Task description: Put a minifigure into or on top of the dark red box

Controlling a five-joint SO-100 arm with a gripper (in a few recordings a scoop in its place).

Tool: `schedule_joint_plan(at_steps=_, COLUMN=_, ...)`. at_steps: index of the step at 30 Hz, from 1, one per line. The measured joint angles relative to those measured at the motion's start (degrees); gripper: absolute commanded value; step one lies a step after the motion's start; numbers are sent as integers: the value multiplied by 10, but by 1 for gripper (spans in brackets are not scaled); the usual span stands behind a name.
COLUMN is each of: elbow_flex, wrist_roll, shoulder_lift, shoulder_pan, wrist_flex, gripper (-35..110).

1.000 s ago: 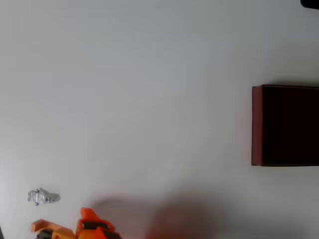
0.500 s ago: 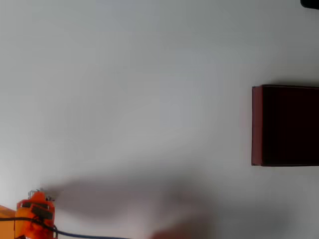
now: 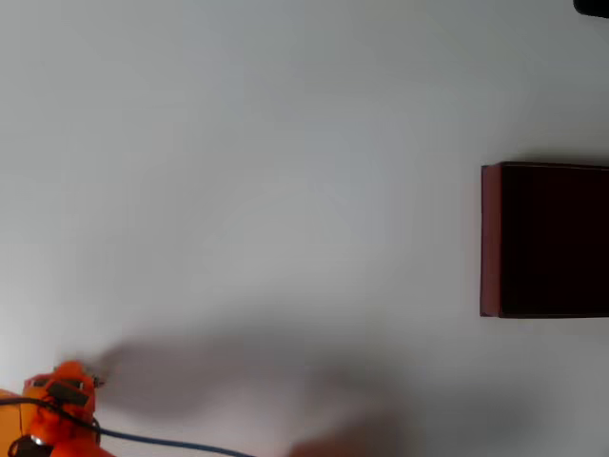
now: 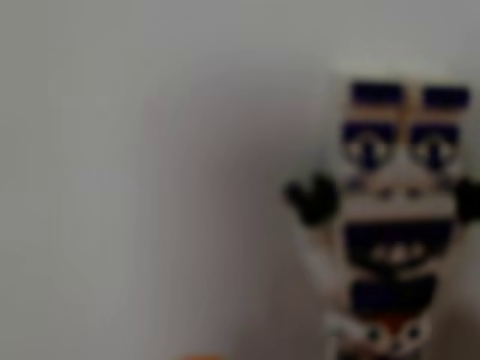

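currently: gripper (image 3: 67, 395) over the minifigure (image 4: 394, 225), bottom left in the overhead view; jaw opening and hold cannot be told. dark red box (image 3: 490, 238) well apart, right edge.

white table (image 3: 285, 143) w/ dark red box (image 3: 490, 238), minifigure (image 4: 394, 225)

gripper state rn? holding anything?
Gripper: over the minifigure at the overhead view's lower left; open or closed cannot be told, grasp unconfirmed.
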State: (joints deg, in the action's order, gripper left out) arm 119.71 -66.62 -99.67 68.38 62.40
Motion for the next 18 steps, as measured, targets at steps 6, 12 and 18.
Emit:
schedule_joint_plan(at_steps=6, elbow_flex=0, wrist_roll=14, shoulder_lift=10, shoulder_pan=-12, wrist_flex=0, gripper=20)
schedule_joint_plan(at_steps=12, elbow_flex=3, wrist_roll=23, shoulder_lift=9, shoulder_pan=-18, wrist_flex=-13, gripper=20)
schedule_joint_plan(at_steps=18, elbow_flex=14, wrist_roll=33, shoulder_lift=26, shoulder_pan=-18, wrist_flex=-37, gripper=20)
